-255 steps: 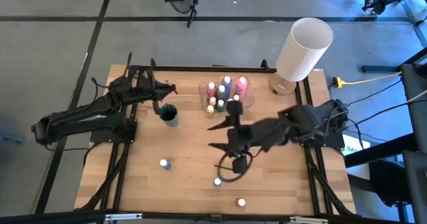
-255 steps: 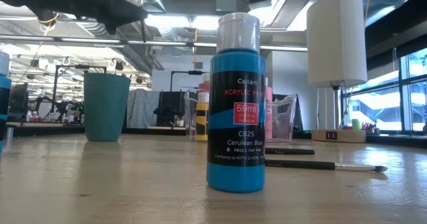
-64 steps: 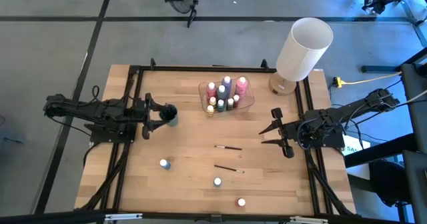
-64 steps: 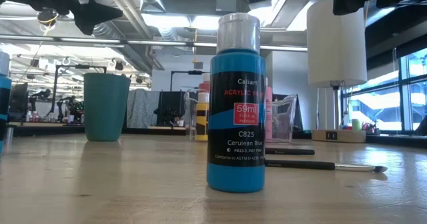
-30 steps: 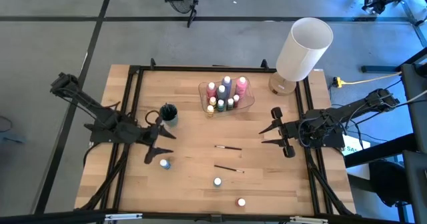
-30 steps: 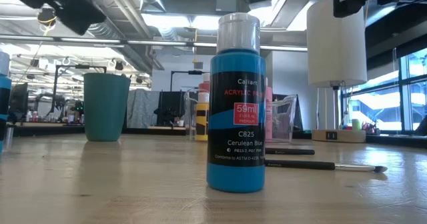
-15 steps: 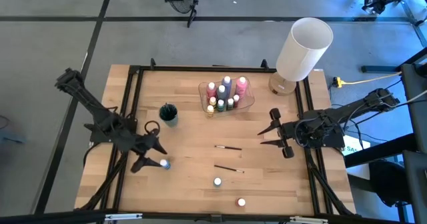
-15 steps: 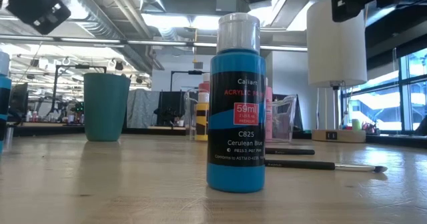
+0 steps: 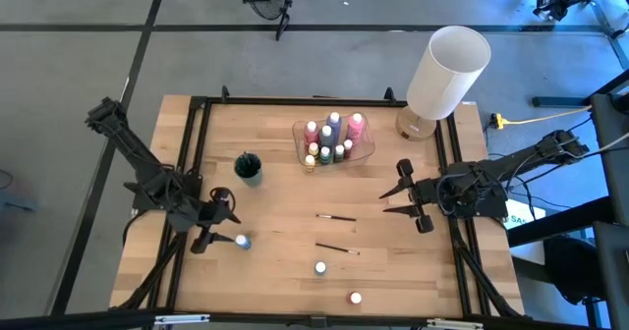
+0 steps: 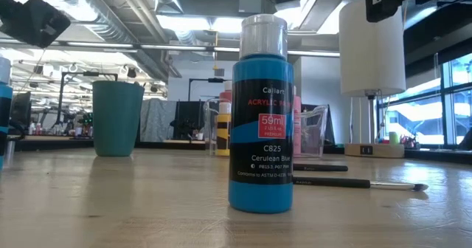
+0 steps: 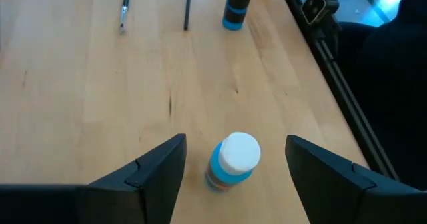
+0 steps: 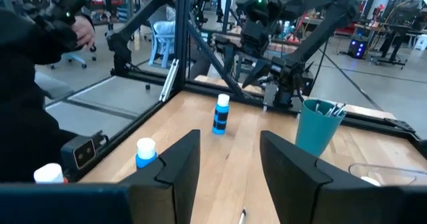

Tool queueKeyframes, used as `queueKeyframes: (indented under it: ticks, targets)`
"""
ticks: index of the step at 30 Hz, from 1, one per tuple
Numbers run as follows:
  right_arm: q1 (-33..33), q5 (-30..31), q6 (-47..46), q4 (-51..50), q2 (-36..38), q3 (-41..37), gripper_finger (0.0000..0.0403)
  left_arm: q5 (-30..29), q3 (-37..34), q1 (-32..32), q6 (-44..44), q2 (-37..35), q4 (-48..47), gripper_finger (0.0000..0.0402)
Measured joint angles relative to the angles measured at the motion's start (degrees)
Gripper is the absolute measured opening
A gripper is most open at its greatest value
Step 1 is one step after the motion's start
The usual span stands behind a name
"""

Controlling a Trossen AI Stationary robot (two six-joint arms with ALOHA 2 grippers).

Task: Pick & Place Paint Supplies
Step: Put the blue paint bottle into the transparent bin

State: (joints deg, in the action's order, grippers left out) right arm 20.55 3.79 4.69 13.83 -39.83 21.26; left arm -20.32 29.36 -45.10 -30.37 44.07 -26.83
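Note:
A small blue paint bottle [image 9: 241, 241] with a white cap [image 11: 239, 151] stands upright on the table near its left edge. My left gripper [image 9: 222, 224] is open, slants down at the bottle and stops just short of it, touching nothing. A second blue bottle [image 9: 320, 268] and a red one [image 9: 355, 298] stand nearer the front edge. Two paintbrushes [image 9: 335, 217] [image 9: 339, 248] lie flat mid-table. My right gripper [image 9: 395, 191] hovers open and level at the right side, with nothing between its fingers.
A teal cup [image 9: 248, 168] holding brushes stands behind the left gripper. A clear container [image 9: 334, 138] with several paint bottles sits at the back centre. A big white lamp [image 9: 447, 73] stands at the back right. A dark frame [image 9: 187, 163] rims the table.
My left gripper has swung toward the table's near edge and tipped downward, and now points at the small blue bottle. It has opened, and the bottle has not moved. My right gripper has moved from mid-table out to the right side and lower.

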Motion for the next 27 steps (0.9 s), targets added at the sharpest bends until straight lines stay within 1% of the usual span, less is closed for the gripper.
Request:
queueKeyframes:
  ticks: [5, 10, 14, 20, 27]
  targets:
    - [0.0, 0.0, -0.7, 0.3, 0.0, 0.0, 0.0158, -0.5, 0.0, -1.8, -0.3, 0.2, 0.0, 0.0251]
    - [0.0, 0.0, -0.9, 0.5, -0.9, 0.0, 0.0158, -5.5, -0.1, -4.6, -0.5, 2.4, 0.1, 0.0251]
    - [0.0, 0.0, -0.9, 0.7, -2.3, 0.0, 0.0158, -7.5, -0.1, -6.8, -1.2, 5.6, 0.7, 0.0251]
    - [0.0, 0.0, -0.9, 4.6, -4.7, 0.0, 0.0158, -8.7, -0.1, -8.9, -1.1, 9.7, 3.0, 0.0251]
    - [0.0, 0.0, -0.8, 7.9, -7.1, 0.0, 0.0158, -9.6, -0.1, -8.8, -2.9, 11.8, 3.1, 0.0251]
